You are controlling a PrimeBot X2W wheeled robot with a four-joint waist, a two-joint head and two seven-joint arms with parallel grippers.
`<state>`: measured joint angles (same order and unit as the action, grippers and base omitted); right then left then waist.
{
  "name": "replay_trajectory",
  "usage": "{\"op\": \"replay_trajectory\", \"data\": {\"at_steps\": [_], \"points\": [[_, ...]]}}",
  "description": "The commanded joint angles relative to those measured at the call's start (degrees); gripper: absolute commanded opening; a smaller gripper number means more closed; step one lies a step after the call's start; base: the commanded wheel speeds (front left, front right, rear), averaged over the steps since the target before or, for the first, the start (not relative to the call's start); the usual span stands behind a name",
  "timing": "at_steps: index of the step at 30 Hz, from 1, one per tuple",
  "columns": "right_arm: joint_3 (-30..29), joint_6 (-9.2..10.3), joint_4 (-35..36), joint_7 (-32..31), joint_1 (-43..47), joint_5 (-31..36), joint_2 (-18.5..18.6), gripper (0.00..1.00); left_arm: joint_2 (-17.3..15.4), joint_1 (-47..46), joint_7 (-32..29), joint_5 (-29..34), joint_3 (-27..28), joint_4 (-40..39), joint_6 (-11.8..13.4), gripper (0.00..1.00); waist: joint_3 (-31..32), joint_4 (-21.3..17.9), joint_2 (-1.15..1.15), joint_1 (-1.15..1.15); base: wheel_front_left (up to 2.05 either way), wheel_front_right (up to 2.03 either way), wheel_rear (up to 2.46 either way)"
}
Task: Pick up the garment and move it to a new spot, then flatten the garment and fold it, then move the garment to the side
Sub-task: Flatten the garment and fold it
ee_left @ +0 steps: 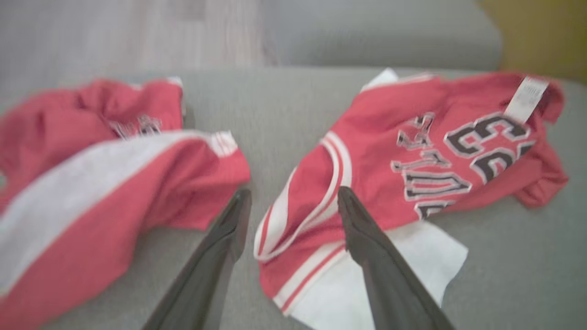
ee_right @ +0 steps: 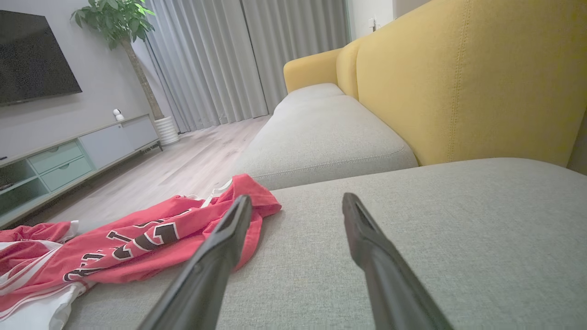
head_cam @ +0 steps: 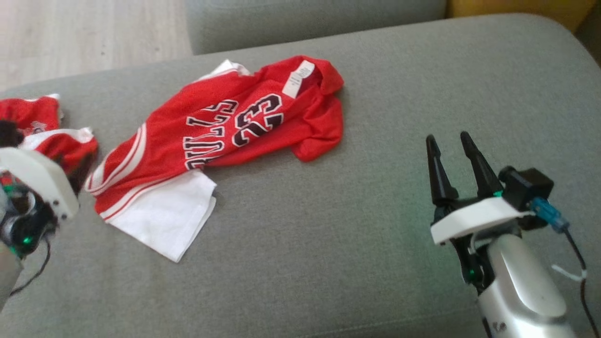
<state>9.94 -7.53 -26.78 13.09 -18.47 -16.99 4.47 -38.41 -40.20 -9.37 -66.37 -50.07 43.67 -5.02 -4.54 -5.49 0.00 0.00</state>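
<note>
1. The red jersey (head_cam: 225,136) is lying crumpled on the grey sofa cushion (head_cam: 375,234).
2. The left end effector (ee_left: 293,192) is hovering spread and empty near its striped hem.
3. The right end effector (head_cam: 447,137) is hanging spread and empty, well apart from the jersey.
4. Another red garment (head_cam: 47,131), perhaps shorts, is lying further left.

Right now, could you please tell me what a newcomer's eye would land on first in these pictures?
The red jersey numbered 23 stands out first, lying crumpled mid-left on the grey cushion with white cloth poking out at its lower end. A second red garment is bunched at the far left, beside the open left tool. The right tool, also open, is over bare cushion on the right.
</note>
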Motion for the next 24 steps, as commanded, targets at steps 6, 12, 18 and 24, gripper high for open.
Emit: {"op": "replay_trajectory", "data": {"at_steps": [6, 12, 18, 24], "points": [[-1.1, 0.04, 2.4, 0.7, 2.0, 0.5, 0.1, 1.0, -3.7, 1.7, 20.2, 4.9, 6.3, -14.7, 11.5, 1.0, 2.7, 2.7, 0.0, 0.0, 0.0, 0.0, 0.0], [-1.7, 0.04, 3.5, 1.0, 4.0, 1.0, 0.1, 1.0, -3.5, 14.2, 24.3, 11.4, 14.0, -32.4, 24.0, 1.0, 3.7, 3.9, 0.0, 0.0, 0.0, 0.0, 0.0], [-0.8, 0.04, 3.7, 0.7, 5.2, 1.5, 0.0, 1.0, 4.1, 30.8, 24.3, 22.9, 27.6, -45.2, 28.3, 1.0, 3.8, 4.5, 0.0, 0.0, 0.0, 0.0, 0.0], [0.0, 0.04, 3.0, -0.6, 5.1, 1.2, 0.2, 1.0, 12.3, 39.6, 24.4, 29.6, 33.2, -48.1, 22.8, 1.0, 3.4, 5.9, 0.0, 0.0, 0.0, 0.0, 0.0]]}}
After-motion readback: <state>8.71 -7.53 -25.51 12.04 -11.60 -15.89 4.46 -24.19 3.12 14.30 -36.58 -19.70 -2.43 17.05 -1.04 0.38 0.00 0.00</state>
